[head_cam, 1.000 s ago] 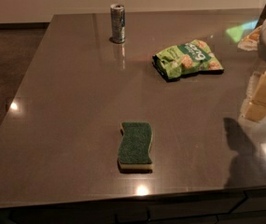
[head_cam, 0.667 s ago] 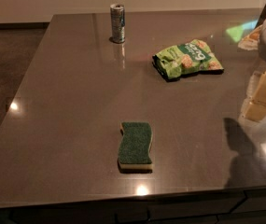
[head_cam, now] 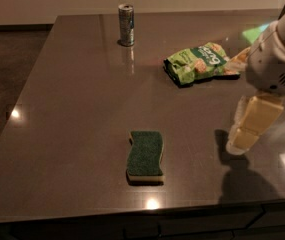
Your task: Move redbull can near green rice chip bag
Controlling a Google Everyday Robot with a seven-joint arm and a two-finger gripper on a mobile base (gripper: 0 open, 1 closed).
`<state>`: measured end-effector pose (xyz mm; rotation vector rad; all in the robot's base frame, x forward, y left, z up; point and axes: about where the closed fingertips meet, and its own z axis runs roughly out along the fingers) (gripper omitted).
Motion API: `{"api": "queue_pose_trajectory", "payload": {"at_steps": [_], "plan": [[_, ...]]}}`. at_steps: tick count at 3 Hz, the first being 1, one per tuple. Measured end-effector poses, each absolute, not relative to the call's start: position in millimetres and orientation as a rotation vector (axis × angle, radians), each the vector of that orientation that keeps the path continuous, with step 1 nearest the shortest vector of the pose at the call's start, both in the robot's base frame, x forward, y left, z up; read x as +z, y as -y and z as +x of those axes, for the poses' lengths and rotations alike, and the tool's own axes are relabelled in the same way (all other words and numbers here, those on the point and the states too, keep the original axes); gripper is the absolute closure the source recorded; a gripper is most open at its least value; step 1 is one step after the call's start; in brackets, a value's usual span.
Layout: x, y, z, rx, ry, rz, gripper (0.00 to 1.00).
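The redbull can (head_cam: 126,24) stands upright at the far side of the dark table (head_cam: 72,114), left of centre. The green rice chip bag (head_cam: 201,63) lies flat to the right of the can and closer to me, well apart from it. My gripper (head_cam: 249,126) hangs over the right side of the table, in front of and to the right of the bag, far from the can. It holds nothing that I can see.
A green sponge (head_cam: 145,155) with a pale underside lies near the front of the table, left of the gripper. The table's left edge drops to a dark floor (head_cam: 7,69). The white arm housing (head_cam: 277,59) sits above the gripper at the right edge.
The gripper and arm have moved left and a little lower, further in over the table. The can, bag and sponge have not moved.
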<state>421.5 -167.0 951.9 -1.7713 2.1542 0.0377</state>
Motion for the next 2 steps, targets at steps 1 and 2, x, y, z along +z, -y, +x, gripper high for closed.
{"api": "queue_pose_trajectory", "payload": {"at_steps": [1,2], "plan": [[934.8,146.7,422.1,0.069,-2.12,-1.761,0.0],[934.8,146.7,422.1,0.069,-2.12,-1.761,0.0]]}}
